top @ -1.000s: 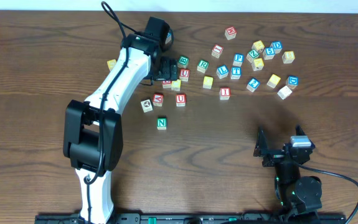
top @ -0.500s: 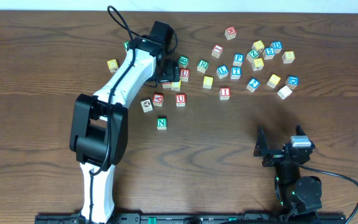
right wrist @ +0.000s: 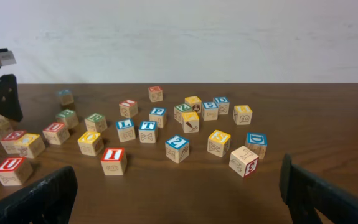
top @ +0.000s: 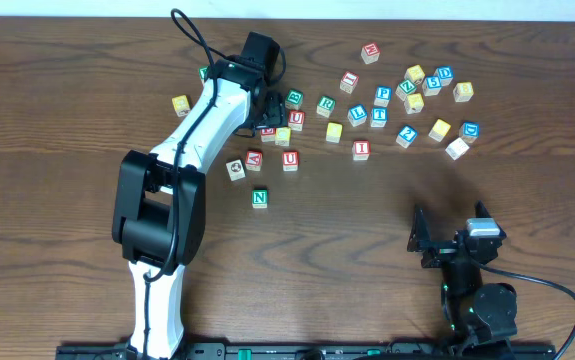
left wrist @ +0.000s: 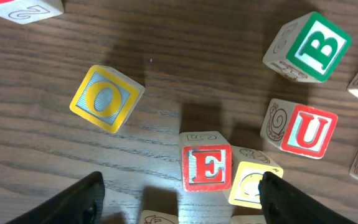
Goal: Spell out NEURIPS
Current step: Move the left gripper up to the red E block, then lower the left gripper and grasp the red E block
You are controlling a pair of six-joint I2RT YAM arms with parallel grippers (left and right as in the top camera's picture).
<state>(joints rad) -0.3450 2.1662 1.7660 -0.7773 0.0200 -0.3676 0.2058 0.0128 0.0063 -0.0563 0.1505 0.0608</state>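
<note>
The left gripper (left wrist: 182, 190) hung with jaws apart astride the red E cube (left wrist: 205, 168), clasping nothing; the right gripper (right wrist: 179, 186) gaped, empty. A good pinch would centre on E's flat sides, because a yellow cube (left wrist: 253, 184) touched it. The cubes were pale, square-edged wood with glossy painted faces, on a grained table (left wrist: 166, 81).

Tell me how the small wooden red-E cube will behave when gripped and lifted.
The wooden red-E cube looks rigid and probably light, being small. Its flat faces suggest no rolling. The yellow-faced wooden cube touching its side may get dragged along.
</note>
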